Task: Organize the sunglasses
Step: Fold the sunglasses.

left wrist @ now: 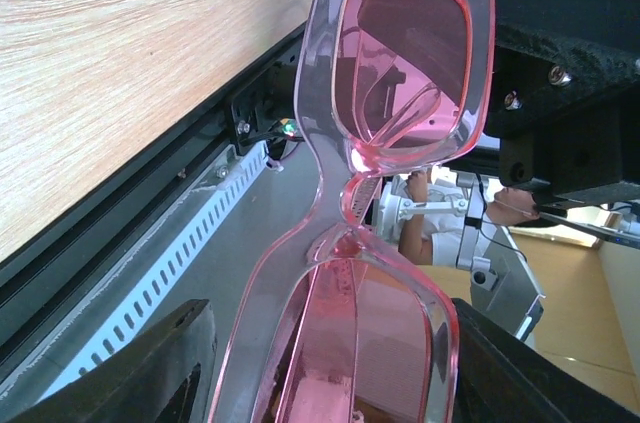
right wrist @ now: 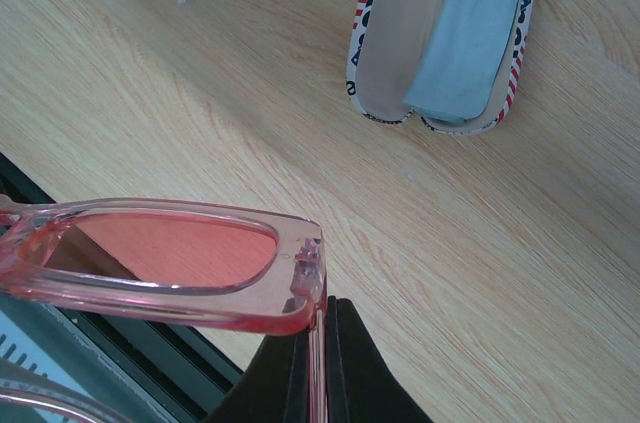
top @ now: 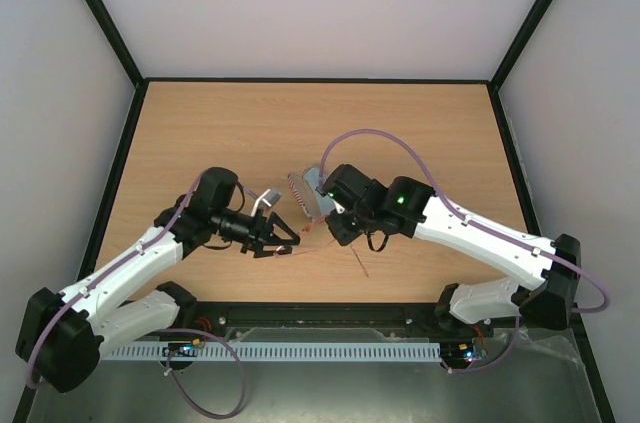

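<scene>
Both arms meet mid-bench, and the sunglasses [left wrist: 340,218] hang in the air between them, off the bench [right wrist: 150,93]. The right gripper [right wrist: 312,368] is clamped together on one temple right at the hinge, so it carries the pair. The left gripper [top: 282,237] faces it from the left, jaws apart, one finger either side of the pink front with a sliver of gap each way. Here's the key: the front's long axis runs straight out along the left gripper's reach, so a squeeze would land across the lens height, not the width. The open flag-patterned case [right wrist: 362,53], blue cloth [right wrist: 465,33] lying inside, sits just far of the glasses, nearest the right arm.
</scene>
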Available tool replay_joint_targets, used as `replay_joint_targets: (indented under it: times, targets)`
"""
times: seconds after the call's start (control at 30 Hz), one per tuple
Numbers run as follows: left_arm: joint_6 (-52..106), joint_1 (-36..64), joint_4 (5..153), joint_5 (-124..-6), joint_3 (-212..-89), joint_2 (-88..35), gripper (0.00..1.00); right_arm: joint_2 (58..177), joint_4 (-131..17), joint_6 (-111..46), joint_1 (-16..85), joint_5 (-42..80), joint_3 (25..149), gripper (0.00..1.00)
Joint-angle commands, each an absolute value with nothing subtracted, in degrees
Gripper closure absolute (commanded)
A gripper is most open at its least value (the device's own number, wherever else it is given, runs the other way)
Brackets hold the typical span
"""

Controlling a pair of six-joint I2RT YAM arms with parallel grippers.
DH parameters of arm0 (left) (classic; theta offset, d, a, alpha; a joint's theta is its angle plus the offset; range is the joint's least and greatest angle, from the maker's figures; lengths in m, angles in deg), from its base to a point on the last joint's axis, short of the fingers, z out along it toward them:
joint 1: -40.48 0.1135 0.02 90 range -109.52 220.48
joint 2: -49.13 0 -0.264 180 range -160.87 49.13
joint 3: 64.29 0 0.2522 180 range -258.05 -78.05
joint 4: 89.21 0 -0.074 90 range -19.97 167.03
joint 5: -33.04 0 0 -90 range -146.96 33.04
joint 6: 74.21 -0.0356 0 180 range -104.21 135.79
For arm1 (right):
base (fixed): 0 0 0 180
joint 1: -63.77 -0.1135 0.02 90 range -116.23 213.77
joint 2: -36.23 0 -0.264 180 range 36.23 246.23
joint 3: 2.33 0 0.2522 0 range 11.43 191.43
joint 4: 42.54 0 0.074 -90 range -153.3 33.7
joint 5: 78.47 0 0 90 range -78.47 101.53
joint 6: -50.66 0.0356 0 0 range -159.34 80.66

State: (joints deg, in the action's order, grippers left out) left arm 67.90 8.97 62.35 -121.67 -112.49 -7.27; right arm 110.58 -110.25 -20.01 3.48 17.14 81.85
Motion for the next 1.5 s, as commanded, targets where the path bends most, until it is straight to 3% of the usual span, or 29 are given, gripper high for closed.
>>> replay_joint_targets:
  times: [0.0,0.17,0.6,0.8,1.17,1.3,1.47]
  targets:
    - [68.59,8.36,61.95,-122.76,-112.42,-6.93,0.4,109.8,-110.09,-20.55,3.18,15.66,81.7,0.99]
    - [68.78,8.21,62.26,-122.78,-112.09,-7.1,0.5,109.71,-110.18,-20.53,3.19,15.2,81.77,0.99]
    - [68.89,8.13,62.31,-122.6,-111.93,-7.12,0.57,111.03,-111.12,-20.14,3.13,13.82,83.53,0.98]
    - [68.62,8.53,62.1,-122.42,-112.12,-7.14,0.57,110.77,-111.95,-19.36,3.17,12.0,84.61,0.77]
    - [67.24,9.72,60.91,-121.41,-113.12,-7.88,0.57,108.78,-116.71,-13.59,5.49,2.91,90.66,0.69]
    - [67.17,10.28,60.89,-117.76,-115.79,-10.24,0.59,106.14,-115.16,-12.21,5.59,11.02,90.71,0.65]
    - [70.7,10.25,67.51,-115.79,-115.95,-11.86,0.59,103.92,-109.06,-9.18,3.84,21.93,81.57,0.68]
